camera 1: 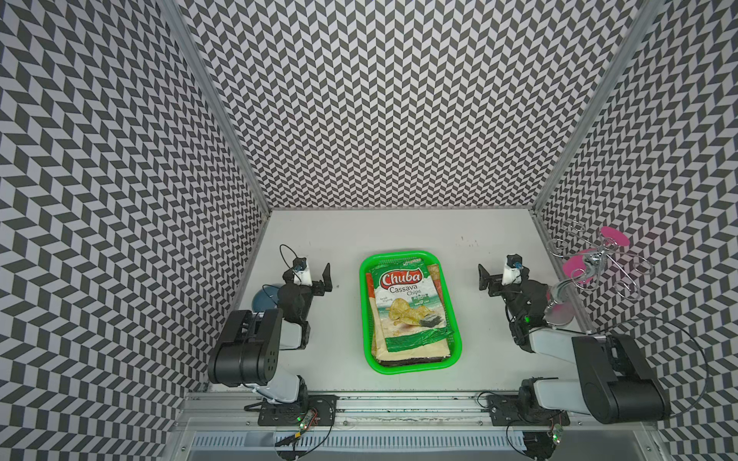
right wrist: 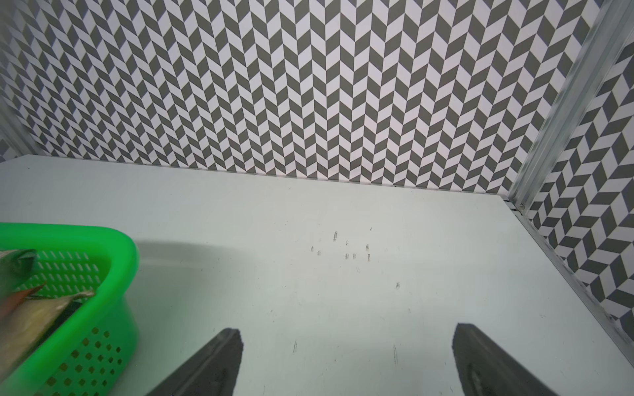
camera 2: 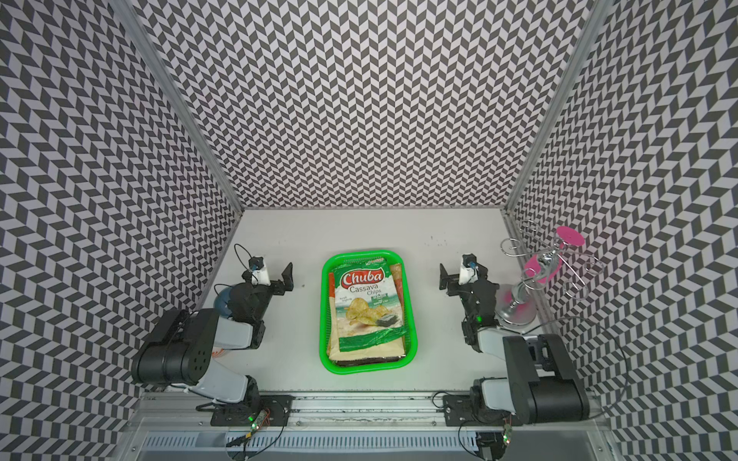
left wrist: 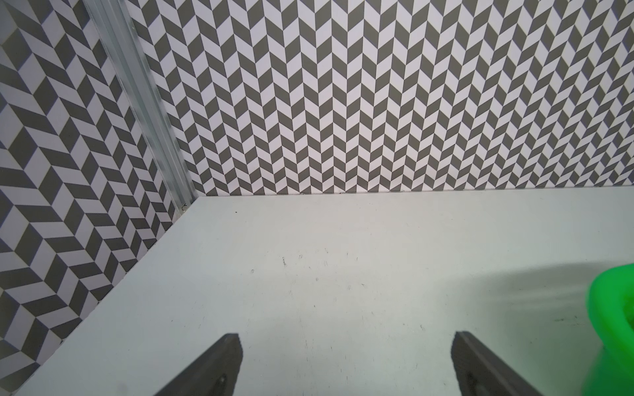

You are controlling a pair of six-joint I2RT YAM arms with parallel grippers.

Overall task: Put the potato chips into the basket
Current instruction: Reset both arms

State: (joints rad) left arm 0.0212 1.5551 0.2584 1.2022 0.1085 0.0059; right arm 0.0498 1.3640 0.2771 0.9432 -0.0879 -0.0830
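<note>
Surface: flat matte white tabletop (camera 1: 399, 231), light scuffs, a few small dark marks near the back.
Room: three walls in black-and-white chevron print (camera 1: 399, 99), aluminium corner posts (camera 1: 217, 103), aluminium rail (camera 1: 399, 403) along the front edge carrying both arm bases.

Counts:
- 2 arms
- 2 grippers
- 1 bright green perforated plastic basket (camera 1: 399, 369)
- 1 chrome wire stand with pink discs (camera 1: 591, 261) at the right wall
- 1 blue-grey round object (camera 1: 261, 299), half hidden behind the left arm

The chips are a stack of flat bags lying inside the basket, mid-table between the grippers and touching neither. The top bag (camera 1: 403, 307) is green-white "Chuba Cassava Chips". Tan, orange-red and black edges show under it, so at least 4 bags; exact count not readable.

left gripper (left wrist: 345, 339): fingers spread wide, empty, over bare table.
right gripper (right wrist: 346, 332): same, released, basket corner just beside it.
</note>
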